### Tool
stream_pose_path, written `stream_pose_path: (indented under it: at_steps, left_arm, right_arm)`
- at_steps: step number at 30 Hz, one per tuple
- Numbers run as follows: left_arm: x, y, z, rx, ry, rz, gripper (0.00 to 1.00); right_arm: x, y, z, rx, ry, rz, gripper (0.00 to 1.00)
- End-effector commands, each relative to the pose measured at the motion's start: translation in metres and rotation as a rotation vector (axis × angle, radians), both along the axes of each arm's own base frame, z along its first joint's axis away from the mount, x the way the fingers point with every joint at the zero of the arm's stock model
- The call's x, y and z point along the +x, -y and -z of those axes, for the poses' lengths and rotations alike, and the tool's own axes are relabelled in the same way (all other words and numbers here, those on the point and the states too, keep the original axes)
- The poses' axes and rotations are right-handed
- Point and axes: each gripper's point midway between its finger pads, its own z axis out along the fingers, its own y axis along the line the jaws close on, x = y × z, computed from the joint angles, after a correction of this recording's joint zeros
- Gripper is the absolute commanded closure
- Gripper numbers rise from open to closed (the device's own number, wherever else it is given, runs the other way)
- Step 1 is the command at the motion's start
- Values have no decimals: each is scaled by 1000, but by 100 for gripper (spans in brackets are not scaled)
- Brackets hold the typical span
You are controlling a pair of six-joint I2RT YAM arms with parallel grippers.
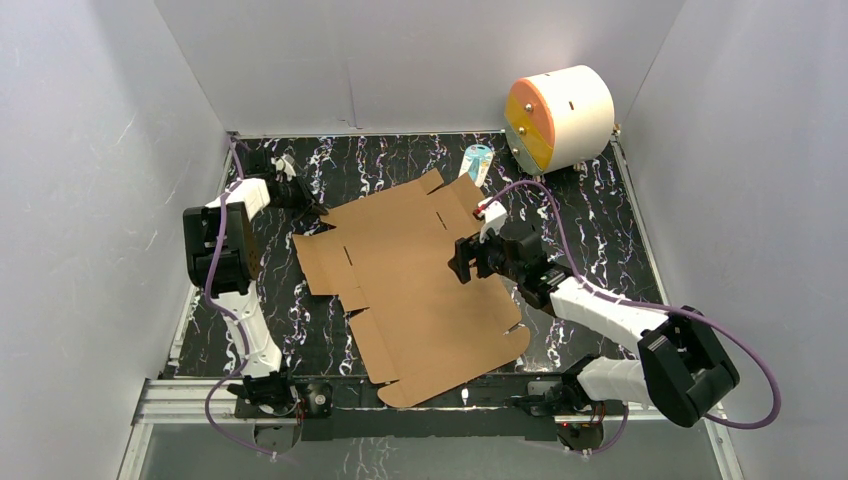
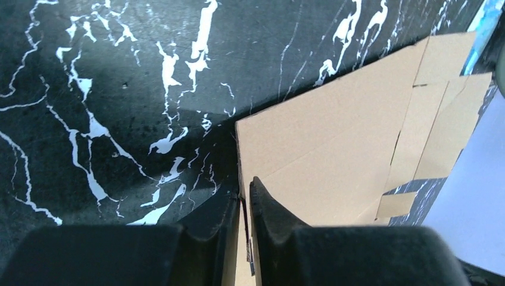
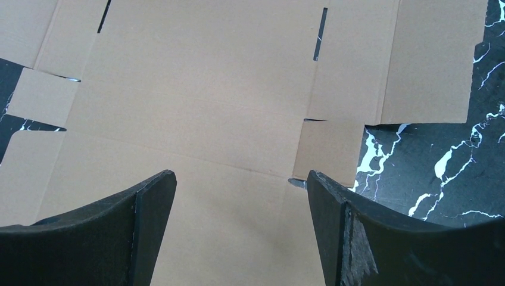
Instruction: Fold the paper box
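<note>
The left hand (image 2: 245, 192) is pinched shut on the thin far-left edge of the box (image 1: 420, 290), its fingers (image 2: 271, 208) almost meeting with only the sheet's thickness between them. The right hand (image 3: 241, 179) hangs spread wide over the middle of the sheet, gripping nothing. The box lies unfolded and mostly flat on the tabletop (image 1: 600, 210), between the two arms, its near end at the front edge. The likeliest trouble, I judge, is the left grip. It bites only a narrow margin near a corner, so a lift could let the cardboard slip out, or bend the flap off its scored crease rather than along it. With the right hand not pressing down, a pull from the left could also drag or swing the whole sheet across the tabletop, perhaps into the blue-and-white item (image 1: 478, 162) just beside its far corner, near the cylinder (image 1: 560, 118). The cardboard is plain, with no print visible. Anything on the blue-and-white item is too small to read, and the cylinder shows no legible writing.
</note>
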Motion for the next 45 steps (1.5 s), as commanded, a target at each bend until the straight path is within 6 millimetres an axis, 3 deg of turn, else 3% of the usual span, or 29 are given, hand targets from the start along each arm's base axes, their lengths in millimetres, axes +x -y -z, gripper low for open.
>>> stream_pose_path:
  at_steps: [1,5,13,14,16,25,36,45]
  left_arm:
    - [5,10,-37,-37,130,90,93]
    - [5,23,-62,-7,230,148,97]
    - [7,51,-104,64,414,230,98]
    - [4,66,-108,70,437,268,98]
    - [3,76,-114,85,480,297,98]
    - [1,90,-140,127,611,346,98]
    - [-13,111,-153,119,739,415,97]
    - [-23,124,-153,169,794,469,97]
  right_arm:
    - [13,-12,-31,49,78,-28,10]
    - [21,-14,-46,17,77,-20,10]
    - [40,-19,-76,-92,129,-92,9]
    - [44,-21,-81,-104,149,-109,9]
    - [50,-19,-85,-150,152,-134,8]
    - [110,-15,-120,-243,228,-233,7]
    - [166,-38,-105,-303,192,-527,1]
    - [181,-54,-93,-250,181,-648,1]
